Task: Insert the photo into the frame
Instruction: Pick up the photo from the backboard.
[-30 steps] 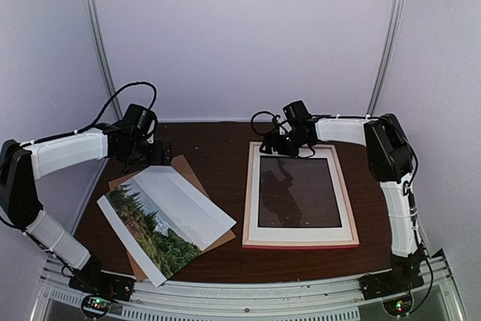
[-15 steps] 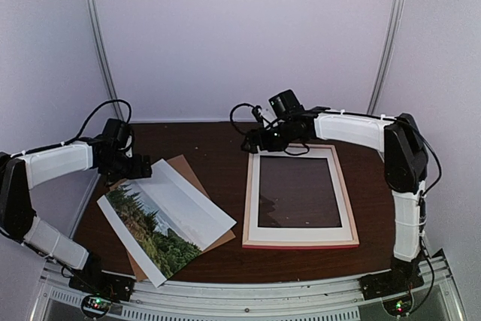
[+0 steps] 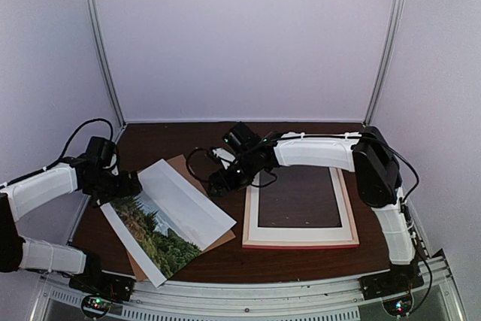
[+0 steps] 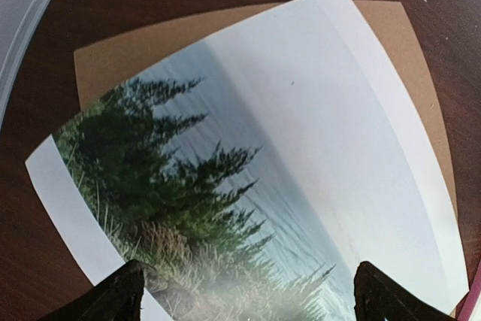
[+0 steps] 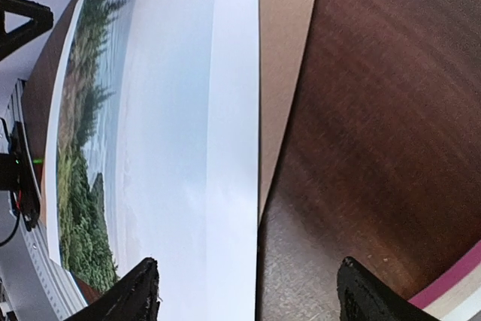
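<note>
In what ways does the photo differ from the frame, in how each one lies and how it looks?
The photo lies at a slant on the left, resting on a brown board. The frame lies straight on the right, directly on the table. The photo is a full sheet showing trees and sky, while the frame is a pale border around a dark middle. Both are rectangles lying flat.

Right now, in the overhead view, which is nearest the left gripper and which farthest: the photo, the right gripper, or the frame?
From the left gripper:
1. photo, just below it, on the left.
2. right gripper, mid-table, open.
3. frame, on the right side.
</note>
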Controlling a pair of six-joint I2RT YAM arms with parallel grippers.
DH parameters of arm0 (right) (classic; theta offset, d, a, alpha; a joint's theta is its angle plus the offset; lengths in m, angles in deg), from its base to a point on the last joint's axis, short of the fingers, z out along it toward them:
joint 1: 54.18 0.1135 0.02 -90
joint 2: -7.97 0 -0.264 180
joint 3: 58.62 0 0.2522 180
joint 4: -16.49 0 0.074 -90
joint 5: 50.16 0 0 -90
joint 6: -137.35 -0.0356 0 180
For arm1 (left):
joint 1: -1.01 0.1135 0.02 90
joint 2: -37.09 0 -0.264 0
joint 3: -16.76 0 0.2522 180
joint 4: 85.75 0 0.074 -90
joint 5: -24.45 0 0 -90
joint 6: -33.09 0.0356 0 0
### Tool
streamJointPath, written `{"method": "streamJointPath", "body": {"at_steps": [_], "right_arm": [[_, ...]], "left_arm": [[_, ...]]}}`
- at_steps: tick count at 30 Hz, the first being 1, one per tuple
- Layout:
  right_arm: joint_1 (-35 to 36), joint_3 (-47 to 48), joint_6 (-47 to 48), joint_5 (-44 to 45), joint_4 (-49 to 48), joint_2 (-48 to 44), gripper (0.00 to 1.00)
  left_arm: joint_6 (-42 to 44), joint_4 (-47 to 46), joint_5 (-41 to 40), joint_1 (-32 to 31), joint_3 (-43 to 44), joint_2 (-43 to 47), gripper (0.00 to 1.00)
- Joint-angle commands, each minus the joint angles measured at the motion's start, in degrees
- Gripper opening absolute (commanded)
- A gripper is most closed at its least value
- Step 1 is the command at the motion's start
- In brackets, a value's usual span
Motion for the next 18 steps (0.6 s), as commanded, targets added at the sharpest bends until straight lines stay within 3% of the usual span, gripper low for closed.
{"method": "streamJointPath", "body": {"at_steps": [1,10,18], "right_arm": [[1.5,1.8,2.0,-0.1,6.1,1.6,0.8],[1.8,-3.7,2.5,-2.6,7.5,0.6,0.76],[1.8,-6.0,1.9,-3.8,7.2,0.4,0.75]], "left_arm": [[-4.4,3.3,1.5,0.2,-3.8,4.5,0.98],[-7.4,5.7,2.6,0.2,-11.0,13.3,0.98],[-12.0,5.7,3.6,0.1,-16.2,15.8,0.97]]}}
